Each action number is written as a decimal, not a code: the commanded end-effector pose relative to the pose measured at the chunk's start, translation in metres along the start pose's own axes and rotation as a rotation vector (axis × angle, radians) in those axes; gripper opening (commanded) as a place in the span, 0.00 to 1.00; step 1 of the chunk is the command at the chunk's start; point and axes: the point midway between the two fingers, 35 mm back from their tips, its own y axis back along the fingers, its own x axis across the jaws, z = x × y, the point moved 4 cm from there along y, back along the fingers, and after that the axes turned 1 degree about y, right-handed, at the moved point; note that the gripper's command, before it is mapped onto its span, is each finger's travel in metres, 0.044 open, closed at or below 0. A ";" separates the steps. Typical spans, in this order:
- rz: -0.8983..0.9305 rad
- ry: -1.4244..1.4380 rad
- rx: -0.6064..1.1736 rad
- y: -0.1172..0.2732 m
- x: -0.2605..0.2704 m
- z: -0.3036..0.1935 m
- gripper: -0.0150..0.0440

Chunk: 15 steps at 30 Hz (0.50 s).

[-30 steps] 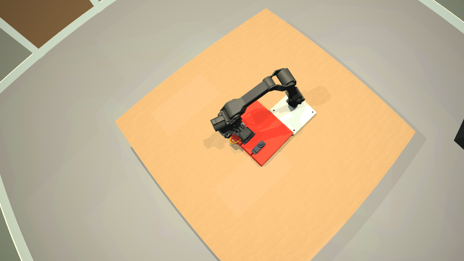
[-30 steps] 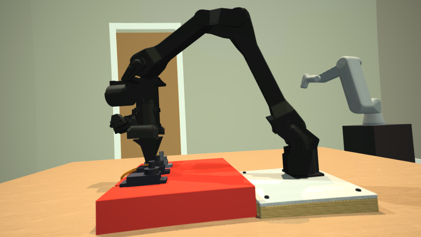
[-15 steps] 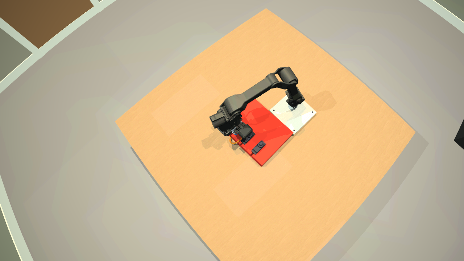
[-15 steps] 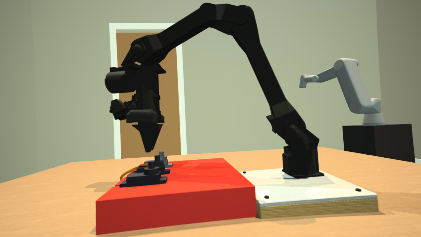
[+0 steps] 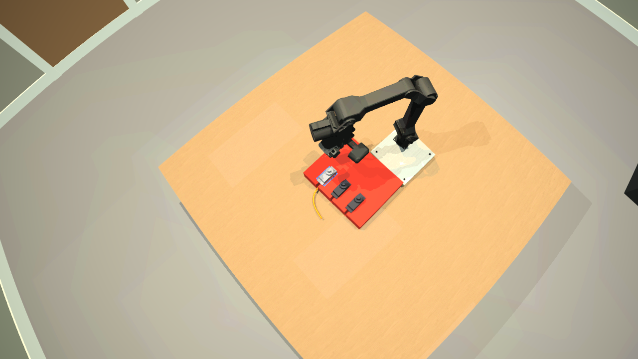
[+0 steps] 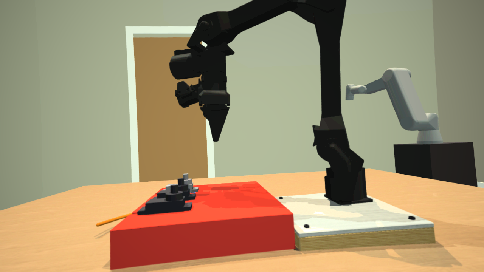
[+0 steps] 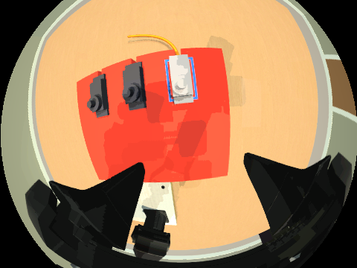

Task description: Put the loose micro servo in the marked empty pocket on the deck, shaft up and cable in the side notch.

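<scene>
Blue outline around grey servo (image 5: 327, 175) (image 7: 181, 76), exterior mostly hiding it; jaws (image 5: 344, 153) (image 6: 216, 139) wide.

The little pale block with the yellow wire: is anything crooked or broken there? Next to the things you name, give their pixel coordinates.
Nothing stands out: the pale servo (image 5: 327, 175) (image 6: 189, 187) (image 7: 180, 74) sits inside its blue outline, shaft up, and its cable (image 5: 315, 203) (image 6: 113, 220) (image 7: 152, 36) trails off the red deck's edge.

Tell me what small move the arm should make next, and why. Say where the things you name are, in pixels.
Probably just ease the hand (image 6: 216, 139) (image 7: 195, 164) a little farther up and away, leaving the light gray servo (image 5: 327, 175) (image 7: 180, 76) alone: the fingers stand wide open above the red deck (image 5: 379, 178) (image 6: 203, 236) (image 7: 156, 149), and the servo appears seated inside the blue outline, shaft up, its cable (image 5: 315, 204) (image 6: 113, 220) (image 7: 156, 36) leading off the edge.
</scene>
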 end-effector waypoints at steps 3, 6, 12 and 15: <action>0.010 0.010 0.017 0.001 0.003 -0.009 1.00; 0.008 0.008 0.013 0.015 0.003 -0.007 1.00; 0.004 0.004 0.007 0.045 0.003 -0.007 1.00; 0.004 0.004 0.007 0.045 0.003 -0.007 1.00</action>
